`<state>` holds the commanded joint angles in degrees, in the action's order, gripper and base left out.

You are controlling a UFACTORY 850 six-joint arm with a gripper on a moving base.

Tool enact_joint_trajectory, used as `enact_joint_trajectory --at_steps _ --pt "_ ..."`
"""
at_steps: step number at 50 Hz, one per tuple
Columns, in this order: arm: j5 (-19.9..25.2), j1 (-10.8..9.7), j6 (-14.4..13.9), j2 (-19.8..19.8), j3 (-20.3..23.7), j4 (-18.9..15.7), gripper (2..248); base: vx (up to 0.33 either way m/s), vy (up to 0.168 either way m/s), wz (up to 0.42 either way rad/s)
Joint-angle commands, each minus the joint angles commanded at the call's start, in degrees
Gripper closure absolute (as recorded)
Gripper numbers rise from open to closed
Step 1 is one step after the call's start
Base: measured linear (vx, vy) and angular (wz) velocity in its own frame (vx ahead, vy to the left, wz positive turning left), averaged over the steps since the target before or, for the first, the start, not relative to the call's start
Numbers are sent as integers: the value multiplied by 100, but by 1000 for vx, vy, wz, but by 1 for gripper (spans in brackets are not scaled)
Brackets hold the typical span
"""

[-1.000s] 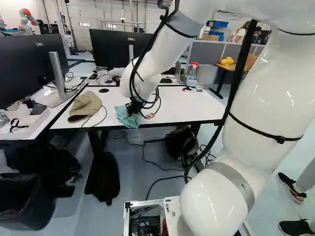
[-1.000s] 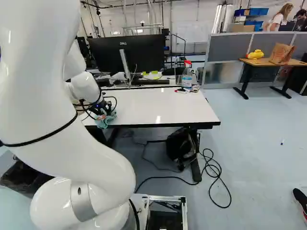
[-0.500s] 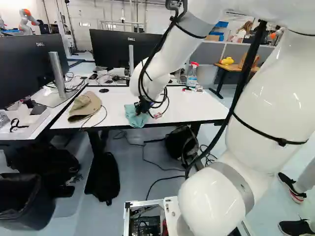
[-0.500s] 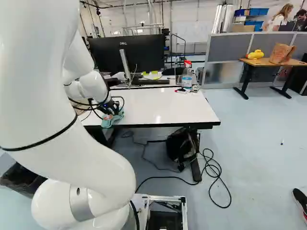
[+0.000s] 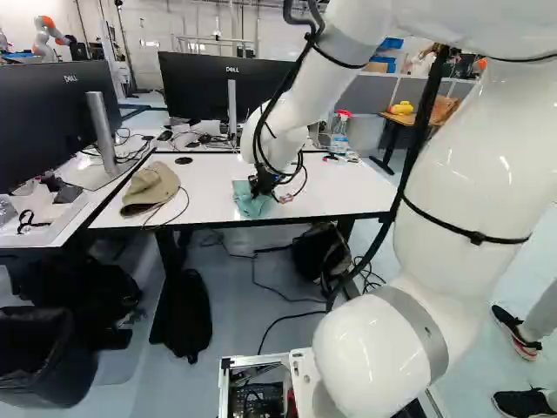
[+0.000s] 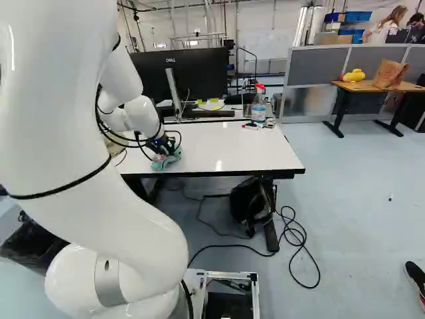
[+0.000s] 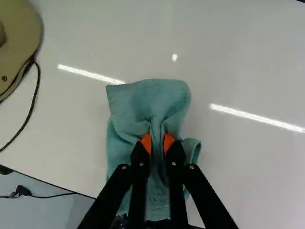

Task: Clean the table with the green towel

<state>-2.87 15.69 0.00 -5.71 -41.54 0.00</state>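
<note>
Green towel [image 7: 147, 100] bunches up, pinched between the jaws, which partly hide it

The white wall [image 6: 279, 30] is lined with thin vertical pipes, and at the right of the right base view low grey partitions [image 6: 309, 66] are set up, with blue bins [image 6: 358, 16] seen beyond them. In front of these, a wooden-topped desk [image 6: 365, 87] is carried on black legs, a brown paper bag [image 6: 389, 73] and a yellow object [image 6: 354, 75] being placed on it. The pale blue-grey floor [image 6: 362, 206] is brightly lit.
</note>
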Motion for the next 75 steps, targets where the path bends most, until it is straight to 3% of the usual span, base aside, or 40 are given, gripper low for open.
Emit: enact_joint_trajectory --at_steps 15,39,56,75 --pt "0 -12 0 -374 -417 0 200 0 0 0" --pt "0 408 0 -582 -657 0 200 0 0 0" --pt "0 704 0 -398 -446 0 200 0 0 0" --pt "0 830 0 76 83 0 200 0 0 0"
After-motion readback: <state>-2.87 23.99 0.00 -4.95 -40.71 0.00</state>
